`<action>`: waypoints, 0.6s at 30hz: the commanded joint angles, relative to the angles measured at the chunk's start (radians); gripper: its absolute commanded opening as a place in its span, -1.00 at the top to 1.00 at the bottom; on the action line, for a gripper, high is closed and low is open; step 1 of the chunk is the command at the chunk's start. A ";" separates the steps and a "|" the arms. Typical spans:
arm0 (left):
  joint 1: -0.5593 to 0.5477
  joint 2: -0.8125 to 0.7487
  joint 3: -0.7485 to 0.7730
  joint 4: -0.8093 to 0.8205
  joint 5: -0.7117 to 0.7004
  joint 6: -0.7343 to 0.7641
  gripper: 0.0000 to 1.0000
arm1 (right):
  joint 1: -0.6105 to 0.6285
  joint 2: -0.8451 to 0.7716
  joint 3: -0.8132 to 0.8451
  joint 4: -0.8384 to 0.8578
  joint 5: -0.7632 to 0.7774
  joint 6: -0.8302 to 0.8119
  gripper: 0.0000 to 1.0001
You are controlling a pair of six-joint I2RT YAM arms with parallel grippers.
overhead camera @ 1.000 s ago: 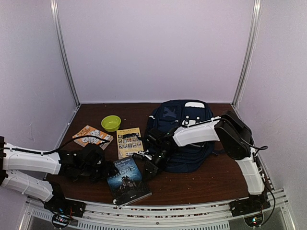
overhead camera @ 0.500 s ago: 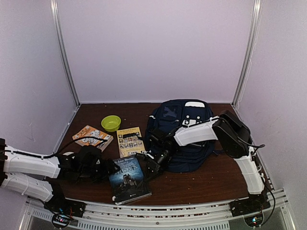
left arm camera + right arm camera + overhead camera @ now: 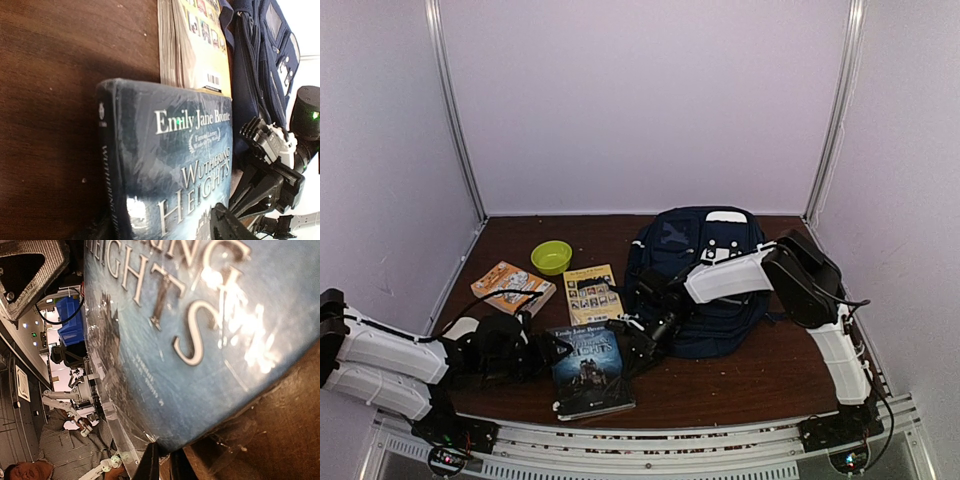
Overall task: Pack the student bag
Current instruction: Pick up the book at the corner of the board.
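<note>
The student bag (image 3: 705, 262) is a navy backpack lying flat at the back right, also seen in the left wrist view (image 3: 252, 60). In front of it a blue "Wuthering Heights" book (image 3: 588, 368) lies between both arms. My left gripper (image 3: 548, 350) stands at the book's spine edge, jaws wide, one finger (image 3: 227, 225) over the cover (image 3: 170, 160) and the other low beside the spine. My right gripper (image 3: 633, 344) is shut on the book's right-hand corner (image 3: 200, 340). Its fingers (image 3: 152, 462) pinch that edge, which is close to the table.
A yellow book (image 3: 590, 294) lies just behind the blue one, beside the bag. An orange book (image 3: 512, 285) and a green bowl (image 3: 552, 256) sit at the back left. The table's front rail (image 3: 650, 440) runs close in front of the book.
My left gripper has slid right up to the book's spine and narrowed a little. The book has turned straighter and shifted slightly with the right gripper on its edge.
</note>
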 commanded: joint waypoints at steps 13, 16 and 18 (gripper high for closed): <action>-0.018 -0.355 0.005 -0.124 0.046 0.130 0.68 | -0.025 0.036 -0.091 0.029 0.374 -0.031 0.80; -0.011 -0.456 0.050 -0.245 -0.007 0.194 0.91 | -0.026 -0.076 -0.063 -0.002 0.362 -0.052 0.63; -0.004 -0.500 0.089 -0.307 -0.020 0.239 1.00 | -0.029 -0.171 -0.048 -0.039 0.367 -0.079 0.36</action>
